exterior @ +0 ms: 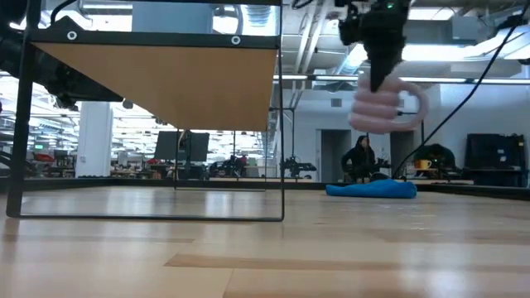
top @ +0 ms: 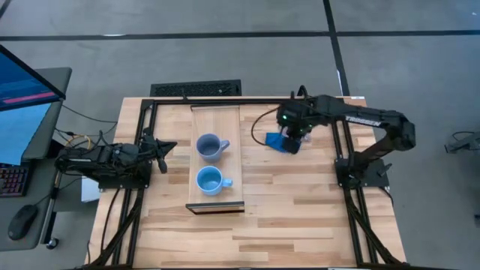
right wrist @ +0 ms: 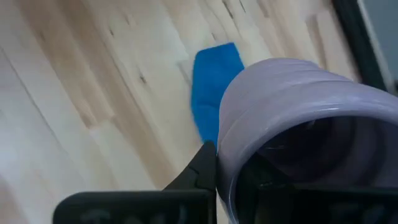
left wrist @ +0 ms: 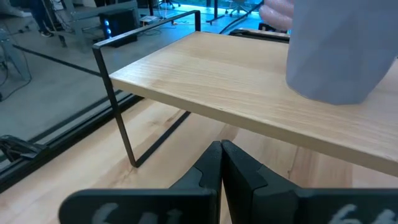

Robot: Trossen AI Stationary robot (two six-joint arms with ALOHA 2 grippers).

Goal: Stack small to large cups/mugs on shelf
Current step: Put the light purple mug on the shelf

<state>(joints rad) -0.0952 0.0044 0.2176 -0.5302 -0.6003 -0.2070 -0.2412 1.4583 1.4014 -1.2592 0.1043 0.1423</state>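
The butcher-block tabletop [top: 300,202] carries a raised shelf [top: 217,124] on thin dark legs, the landmark here. On the shelf stand 2 mugs: the slate blue mug [top: 210,147] near its middle, and the sky blue mug [top: 211,181] beside it, toward the shelf's dark-edged end. A bright blue cloth [top: 277,140] lies directly on the tabletop, well apart from the shelf, off its long side.
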